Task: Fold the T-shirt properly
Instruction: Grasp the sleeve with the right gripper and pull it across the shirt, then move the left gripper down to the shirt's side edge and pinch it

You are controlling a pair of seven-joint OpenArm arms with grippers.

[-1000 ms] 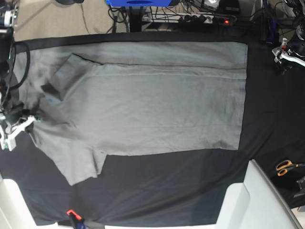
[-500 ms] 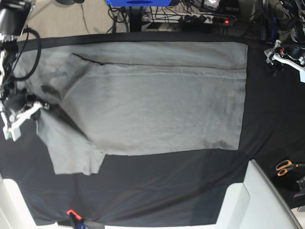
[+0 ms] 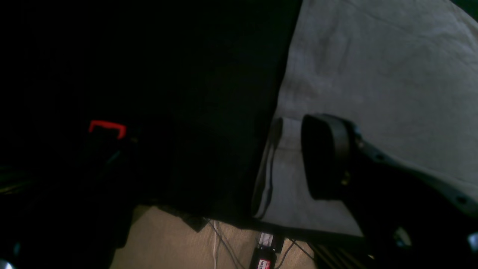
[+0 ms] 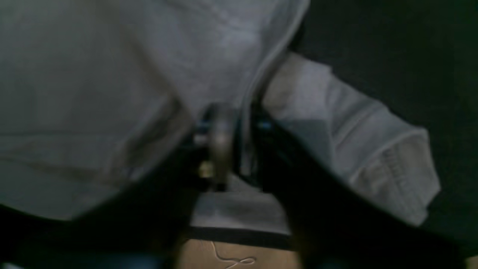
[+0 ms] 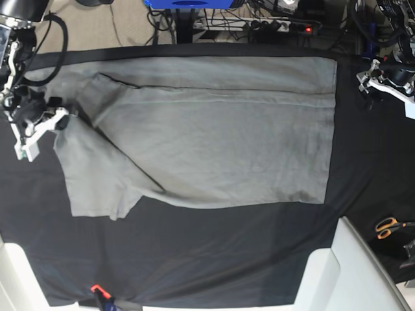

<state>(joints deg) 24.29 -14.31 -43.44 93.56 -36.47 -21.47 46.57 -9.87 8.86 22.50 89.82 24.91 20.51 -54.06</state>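
T-shirt (image 5: 214, 129), grey, spread across centre of black table cloth (image 5: 227, 259), near sleeve newly dragged from 8 toward 9 o'clock by right gripper (image 5: 48, 123), jaws parting though cloth seemingly between them; left gripper (image 5: 379, 81), released, idle at 2 o'clock off hem; open cloth at 6 o'clock.

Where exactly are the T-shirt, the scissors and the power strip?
T-shirt (image 5: 220, 142), base view, middle of its body.
Scissors (image 5: 388, 227), base view, orange handles.
Power strip (image 5: 272, 26), base view, its white casing.
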